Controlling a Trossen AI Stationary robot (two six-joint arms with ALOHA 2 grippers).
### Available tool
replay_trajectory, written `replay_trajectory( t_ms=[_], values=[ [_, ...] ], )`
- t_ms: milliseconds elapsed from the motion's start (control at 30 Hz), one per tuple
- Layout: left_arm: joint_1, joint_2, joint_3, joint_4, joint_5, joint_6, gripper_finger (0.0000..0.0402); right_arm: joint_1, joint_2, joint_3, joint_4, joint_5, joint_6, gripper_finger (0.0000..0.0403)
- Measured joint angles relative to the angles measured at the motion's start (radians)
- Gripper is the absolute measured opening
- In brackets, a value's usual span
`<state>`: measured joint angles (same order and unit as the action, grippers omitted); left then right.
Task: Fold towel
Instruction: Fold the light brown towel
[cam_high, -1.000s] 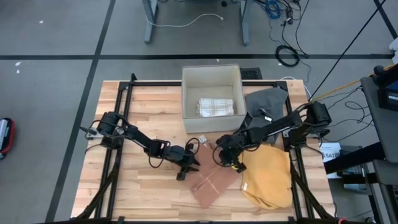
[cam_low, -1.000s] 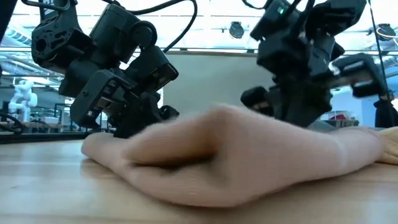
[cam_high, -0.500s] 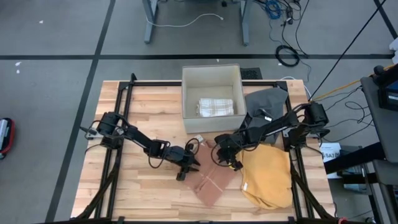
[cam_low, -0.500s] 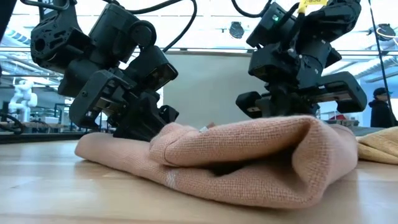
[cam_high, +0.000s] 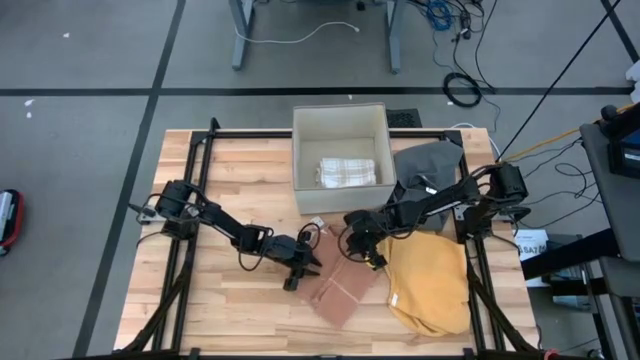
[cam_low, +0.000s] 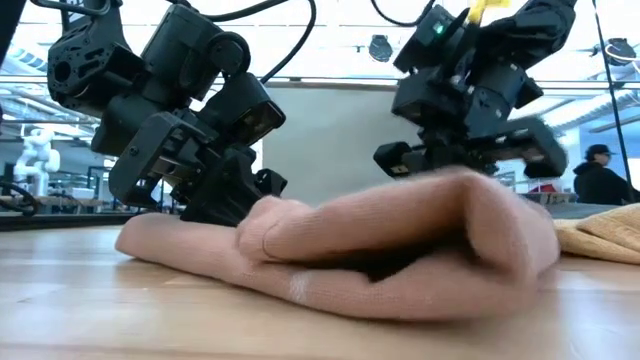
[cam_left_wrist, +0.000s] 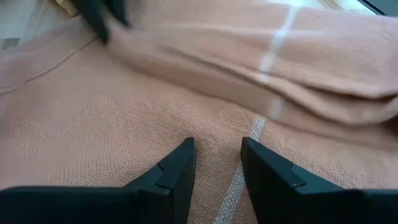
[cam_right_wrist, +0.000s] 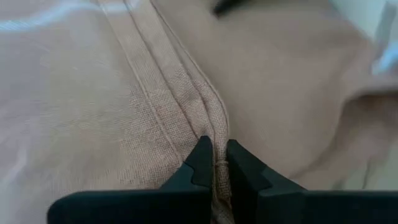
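Note:
A salmon-pink towel (cam_high: 340, 288) lies partly folded over on the wooden table's near middle. In the low view the towel (cam_low: 380, 260) shows as a rounded fold lying on a flat bottom layer. My left gripper (cam_high: 308, 262) stands open at the towel's left end, and its tips (cam_left_wrist: 216, 149) are down on the flat layer beside a pale stripe. My right gripper (cam_high: 360, 252) is at the towel's far right part and is shut on its hem (cam_right_wrist: 214, 155). My left gripper sets its two open fingertips (cam_left_wrist: 183, 152) on the towel's flat bottom layer (cam_left_wrist: 124, 118), slanting down from the table's left. Nothing lies between the fingers. That layer lies flat on the table under them. My right gripper pinches the towel's stitched hem (cam_right_wrist: 211, 118) between its two fingers, which lie along the hem. It comes slanting down from the table's right. The held edge is raised above the bottom layer, and the rest of the towel lies slack on the table.
A yellow cloth (cam_high: 432, 285) lies heaped just right of the towel. A grey cloth (cam_high: 430, 160) lies at the far right. An open box (cam_high: 340, 112) with a folded checked towel (cam_high: 347, 172) stands behind the grippers. A person (cam_low: 600, 180) is in the room beyond.
My right gripper has tipped further down and edged toward the table's left and far side with the held hem. The towel's upper layer has been drawn over the bottom layer, so its fold now bulges higher and its right corner has pulled in. The part under my left gripper has stayed put.

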<state>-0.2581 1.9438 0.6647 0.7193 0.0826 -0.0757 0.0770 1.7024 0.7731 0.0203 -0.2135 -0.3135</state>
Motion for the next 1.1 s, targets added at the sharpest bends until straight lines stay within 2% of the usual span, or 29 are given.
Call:
replay_trajectory(
  t_ms=[167,333,533,667,833,967,1100],
  values=[
    [0.000,0.000,0.000,0.000,0.001,0.000,0.0140,-0.013,0.057,0.003,0.043,-0.005,0.011,0.0019],
    [0.000,0.000,0.000,0.000,0.002,-0.001,0.0140,-0.012,0.072,0.003,0.064,0.000,0.036,0.0061],
    [0.000,0.001,-0.001,0.000,0.003,0.000,0.0140,-0.010,-0.004,-0.002,-0.015,0.076,0.035,0.0123],
    [0.000,0.001,-0.001,0.000,-0.001,0.000,0.0140,-0.007,-0.086,-0.002,-0.072,0.098,0.039,0.0149],
    [0.000,-0.001,-0.001,0.000,-0.008,0.022,0.0140,0.030,-0.142,-0.002,-0.112,0.061,0.046,0.0159],
    [-0.001,-0.026,-0.002,-0.026,-0.012,0.031,0.0140,0.085,-0.145,-0.002,-0.127,-0.014,0.040,0.0157],
    [0.000,-0.065,-0.004,-0.088,-0.023,0.055,0.0140,0.153,-0.145,-0.002,-0.136,-0.028,0.036,0.0152]
  ],
)
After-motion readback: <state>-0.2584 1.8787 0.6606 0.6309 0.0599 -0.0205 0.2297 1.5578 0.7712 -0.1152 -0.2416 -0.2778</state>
